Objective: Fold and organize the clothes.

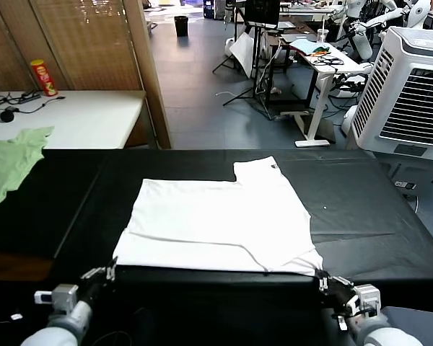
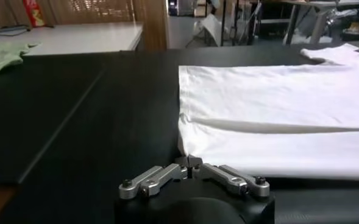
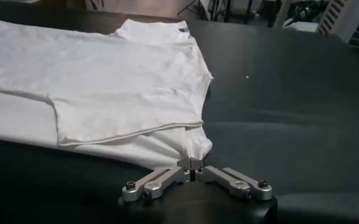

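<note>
A white T-shirt (image 1: 216,216) lies partly folded on the black table (image 1: 368,209), its collar at the far right and a fold line running across near the front hem. My left gripper (image 1: 112,270) sits at the shirt's near left corner. In the left wrist view this gripper (image 2: 190,163) has its tips together on the corner of the fabric (image 2: 277,103). At the near right corner is my right gripper (image 1: 321,277). The right wrist view shows it (image 3: 191,163) slightly open, with the bunched hem of the shirt (image 3: 106,79) at its tips.
A light green garment (image 1: 11,162) lies on the far left of the black table. Behind it stands a white table (image 1: 79,119) with a red can (image 1: 45,77). A large white air cooler (image 1: 411,94) stands at the far right.
</note>
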Tool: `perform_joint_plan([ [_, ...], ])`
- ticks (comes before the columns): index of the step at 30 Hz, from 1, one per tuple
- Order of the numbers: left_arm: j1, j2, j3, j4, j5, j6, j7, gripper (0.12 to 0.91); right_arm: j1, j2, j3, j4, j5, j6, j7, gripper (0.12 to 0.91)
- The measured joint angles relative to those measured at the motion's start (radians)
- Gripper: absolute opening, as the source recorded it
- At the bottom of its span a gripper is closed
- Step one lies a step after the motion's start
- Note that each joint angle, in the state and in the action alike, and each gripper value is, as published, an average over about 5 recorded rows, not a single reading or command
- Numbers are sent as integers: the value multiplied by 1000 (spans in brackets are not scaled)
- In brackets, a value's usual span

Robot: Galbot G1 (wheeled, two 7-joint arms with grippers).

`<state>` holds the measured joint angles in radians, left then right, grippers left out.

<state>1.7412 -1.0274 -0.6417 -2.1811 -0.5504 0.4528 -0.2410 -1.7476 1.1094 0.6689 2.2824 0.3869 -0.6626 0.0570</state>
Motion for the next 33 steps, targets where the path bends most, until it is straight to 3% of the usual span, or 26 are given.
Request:
perform_joint_plan([
  [3, 18, -8, -8, -21, -1, 34, -27, 287, -10, -7, 21, 31, 17, -5, -3, 643],
  [6, 32, -16, -15, -43, 8, 84, -52, 455, 1, -17, 54, 52, 61, 0, -6, 761],
  [9, 46, -29, -28, -72, 28, 123, -44, 622, 50, -36, 80, 43, 96, 24, -5, 793],
  [12, 51, -40, -50, -111, 16, 121, -7, 750, 151, -58, 71, -7, 104, 40, 5, 797],
  [15, 9, -34, -63, -129, -33, 108, 5, 792, 292, -70, 27, -90, 107, 48, 20, 798],
  [21, -253, 19, -6, -41, -162, 112, -38, 798, 591, -60, -121, -310, 87, 105, 28, 798],
  [26, -525, 53, 113, 138, -196, 93, -26, 798, 810, -20, -244, -539, 46, 131, 26, 798],
  [33, -826, 22, 280, 436, -152, 67, 16, 798, 1058, 65, -370, -844, 44, 103, 14, 798],
])
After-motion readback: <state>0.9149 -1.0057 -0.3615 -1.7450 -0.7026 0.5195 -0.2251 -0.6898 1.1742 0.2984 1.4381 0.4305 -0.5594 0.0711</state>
